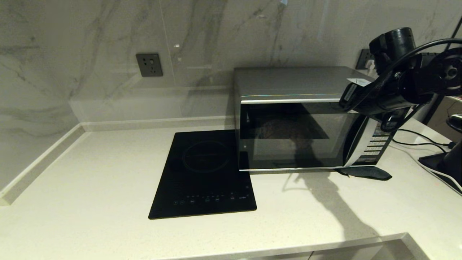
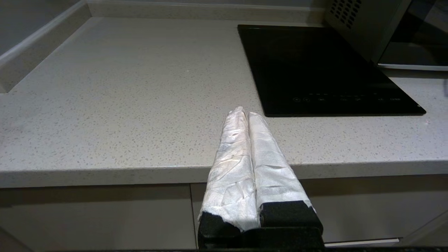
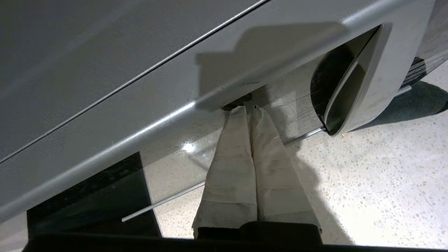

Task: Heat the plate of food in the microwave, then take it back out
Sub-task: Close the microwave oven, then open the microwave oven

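I see one countertop [image 1: 90, 180] carrying one microwave [image 1: 288, 86] far right, door closed; through the dark glass I cannot make out the plate. One black hob [image 1: 205, 173] lies just left of it. My right gripper [image 3: 249, 109], fingers together, touches the door's upper edge beside the handle [image 3: 350, 87]. My left gripper [image 2: 245, 113], fingers together, hovers at the near edge.

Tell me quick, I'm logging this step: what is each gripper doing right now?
Left gripper: closed, holding nothing, above the counter's front edge.
Right gripper: closed, holding nothing, tips at the microwave door.
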### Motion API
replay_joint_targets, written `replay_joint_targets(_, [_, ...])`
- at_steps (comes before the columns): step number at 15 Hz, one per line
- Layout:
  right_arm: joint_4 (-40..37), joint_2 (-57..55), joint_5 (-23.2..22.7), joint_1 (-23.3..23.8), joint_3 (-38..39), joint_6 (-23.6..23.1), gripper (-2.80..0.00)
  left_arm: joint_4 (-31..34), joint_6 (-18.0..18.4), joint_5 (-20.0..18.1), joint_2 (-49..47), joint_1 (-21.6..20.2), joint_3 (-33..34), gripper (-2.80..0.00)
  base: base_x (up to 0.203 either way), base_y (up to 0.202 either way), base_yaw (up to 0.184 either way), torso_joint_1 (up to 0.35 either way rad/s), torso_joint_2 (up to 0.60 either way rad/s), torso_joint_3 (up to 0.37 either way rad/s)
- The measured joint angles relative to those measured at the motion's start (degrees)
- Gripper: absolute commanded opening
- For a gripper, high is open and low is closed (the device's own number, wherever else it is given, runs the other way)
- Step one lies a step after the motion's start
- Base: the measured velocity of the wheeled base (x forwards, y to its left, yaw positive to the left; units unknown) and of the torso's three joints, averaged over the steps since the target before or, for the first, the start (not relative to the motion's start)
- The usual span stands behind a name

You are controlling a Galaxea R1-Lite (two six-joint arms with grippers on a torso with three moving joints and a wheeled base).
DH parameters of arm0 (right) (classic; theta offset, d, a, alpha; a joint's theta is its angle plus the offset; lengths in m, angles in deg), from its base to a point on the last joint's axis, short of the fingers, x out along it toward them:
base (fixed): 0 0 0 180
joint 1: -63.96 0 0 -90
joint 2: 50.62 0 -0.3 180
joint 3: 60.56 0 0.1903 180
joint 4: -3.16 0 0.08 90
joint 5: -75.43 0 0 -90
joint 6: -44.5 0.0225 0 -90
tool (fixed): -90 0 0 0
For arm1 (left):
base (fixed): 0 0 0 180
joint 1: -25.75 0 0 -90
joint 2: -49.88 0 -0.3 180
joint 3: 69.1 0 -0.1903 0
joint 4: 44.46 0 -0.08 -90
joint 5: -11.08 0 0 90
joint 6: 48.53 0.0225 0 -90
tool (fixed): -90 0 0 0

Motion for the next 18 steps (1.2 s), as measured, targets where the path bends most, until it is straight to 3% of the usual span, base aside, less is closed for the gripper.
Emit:
replay_joint_targets(7, [-0.29,1.62,-0.29,1.53,2.73,0.02,-2.8,0.0,0.02,0.0,0.0,0.0,0.0,-2.8,0.0,0.0,0.0,0.0,0.0,0.0])
replay_joint_targets(10, [-0.35,5.7,-3.5,3.49,5.99,-1.21,-2.8,0.01,0.0,0.0,0.0,0.0,0.0,-2.8,0.0,0.0,0.0,0.0,0.0,0.0])
replay_joint_targets(13, [-0.58,11.26,-12.48,8.91,9.99,-5.02,-2.8,0.02,0.02,0.02,0.0,0.0,0.0,-2.8,0.0,0.0,0.0,0.0,0.0,0.0])
replay_joint_targets(18, [-2.26,17.74,-33.99,24.38,14.68,-8.46,-2.8,0.0,0.0,0.0,0.0,0.0,0.0,-2.8,0.0,0.0,0.0,0.0,0.0,0.0])
